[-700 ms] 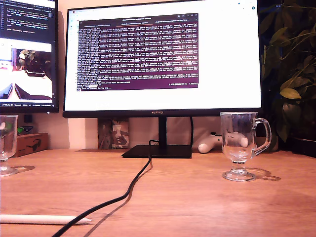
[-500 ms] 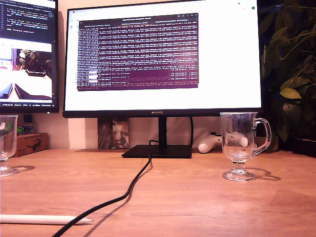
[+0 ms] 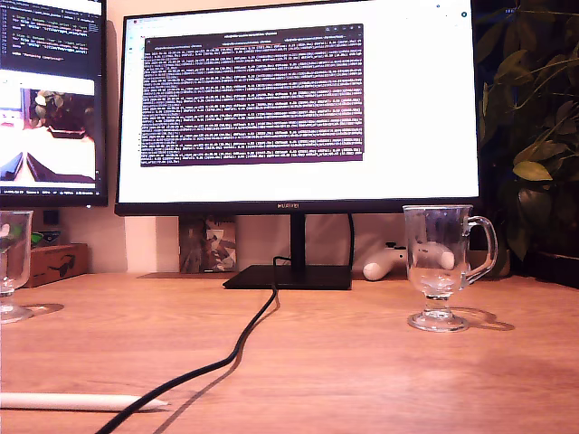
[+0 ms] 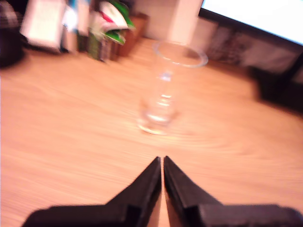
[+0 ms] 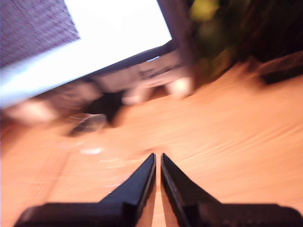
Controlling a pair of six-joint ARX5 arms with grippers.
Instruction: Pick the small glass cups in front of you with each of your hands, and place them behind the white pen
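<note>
Exterior view's monitor (image 3: 298,108) reads HUAWEI; my first gripper (image 4: 163,161) and second gripper (image 5: 157,157) pinched empty.

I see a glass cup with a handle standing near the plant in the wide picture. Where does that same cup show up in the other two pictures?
Exterior view: the handled glass cup stands on the desk, at this view's right, before the plant.
First wrist view: not in it; what stands there seems to be the other cup.
Second wrist view: perhaps the glassy smear, too blurred to be sure.
Shared landmark: the bright monitor.
</note>
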